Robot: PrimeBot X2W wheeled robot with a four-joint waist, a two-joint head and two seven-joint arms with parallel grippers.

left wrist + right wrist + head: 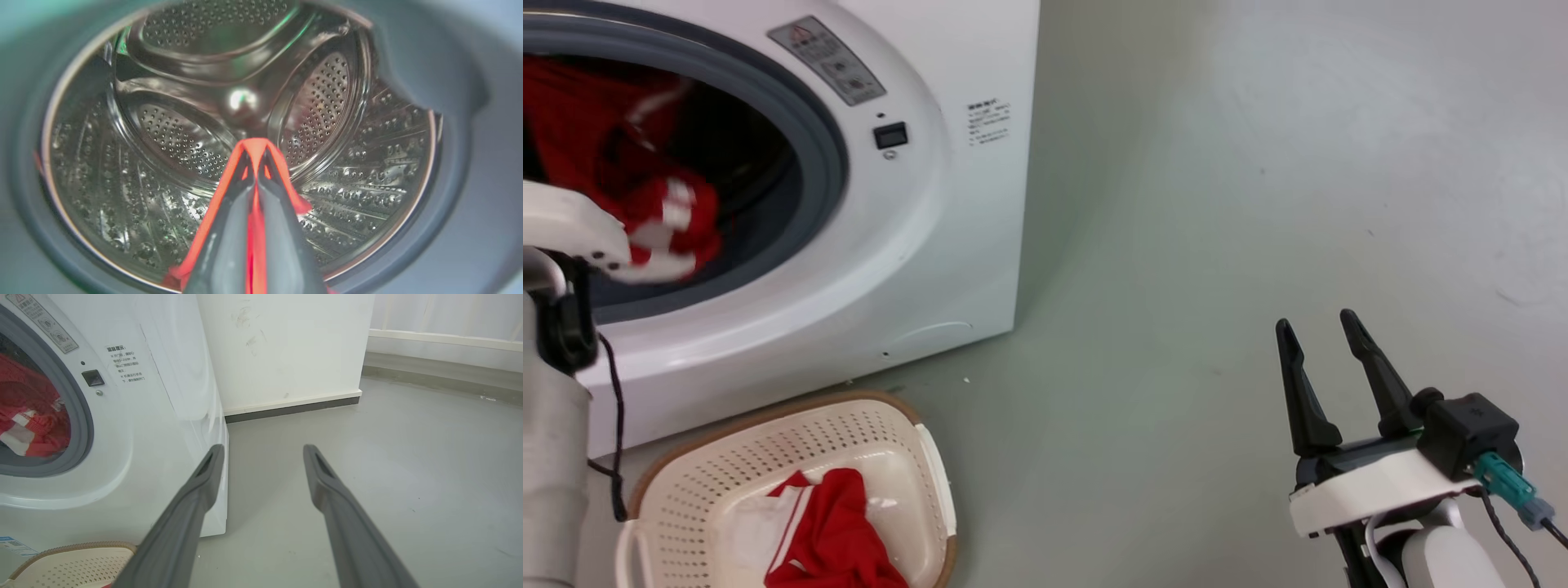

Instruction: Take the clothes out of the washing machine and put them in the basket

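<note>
— Hanging in the porthole of the washing machine, are those the clothes?
— Yes, red-and-white clothes at the mouth of the machine; how many pieces, I cannot tell. The left gripper is there too, its fingers pressed together on a strip of red fabric, with the steel drum behind it.
— And outside the machine?
— One cream basket stands on the floor just in front of the machine, below the porthole, and one red garment lies in it.
— The other gripper?
— The right gripper is well to the right of the machine, above the floor, its two fingers spread apart.
— What about the room?
— A smooth grey floor, and a white wall with a dark skirting behind the machine. On the machine's front, one grey sticker and one printed label.
</note>
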